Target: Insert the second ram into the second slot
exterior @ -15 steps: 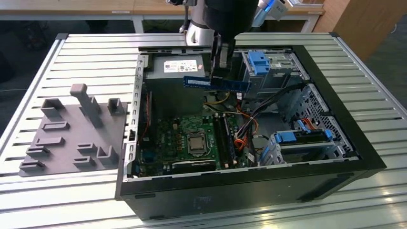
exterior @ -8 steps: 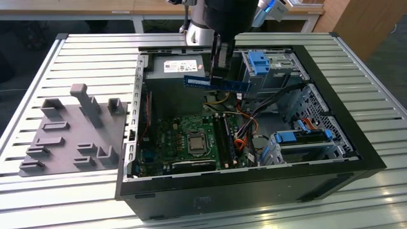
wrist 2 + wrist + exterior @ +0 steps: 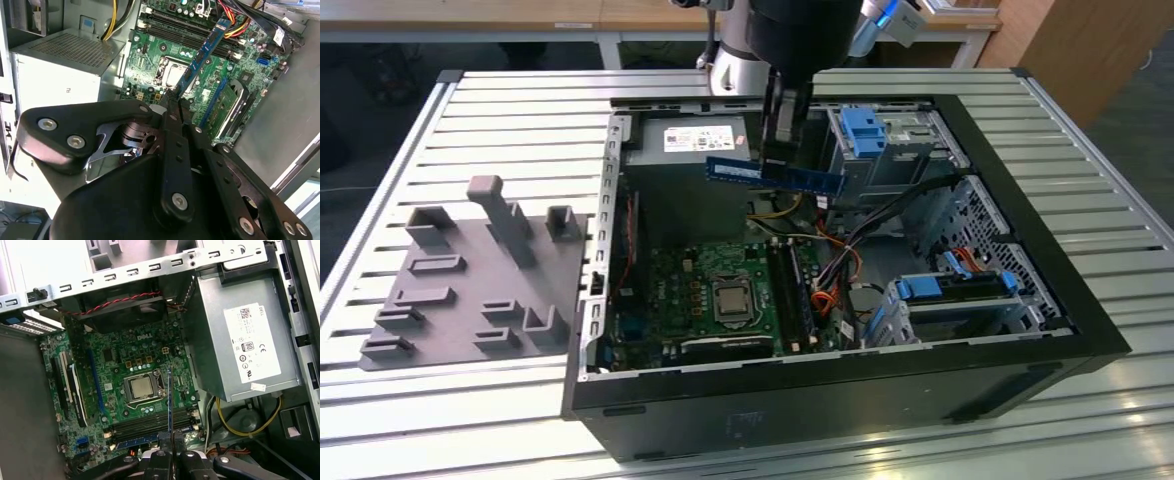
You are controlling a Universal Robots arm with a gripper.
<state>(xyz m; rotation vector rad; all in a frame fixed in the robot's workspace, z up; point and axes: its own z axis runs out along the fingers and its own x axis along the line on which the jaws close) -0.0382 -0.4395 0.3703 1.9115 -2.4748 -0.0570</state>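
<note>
Jaws clamp the second ram (image 3: 774,176) well above the slots (image 3: 790,288) (seemingly crosswise to them); lowered so, it could jam.

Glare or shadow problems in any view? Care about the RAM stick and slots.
Exterior view: thin blue RAM stick, held in the black gripper, stands out against the dark interior; green motherboard sits in the case's shade. Second wrist view: bright patch on the board beside the silver CPU socket. First wrist view: upper metal chassis frame washed out; memory slots evenly lit.
</note>
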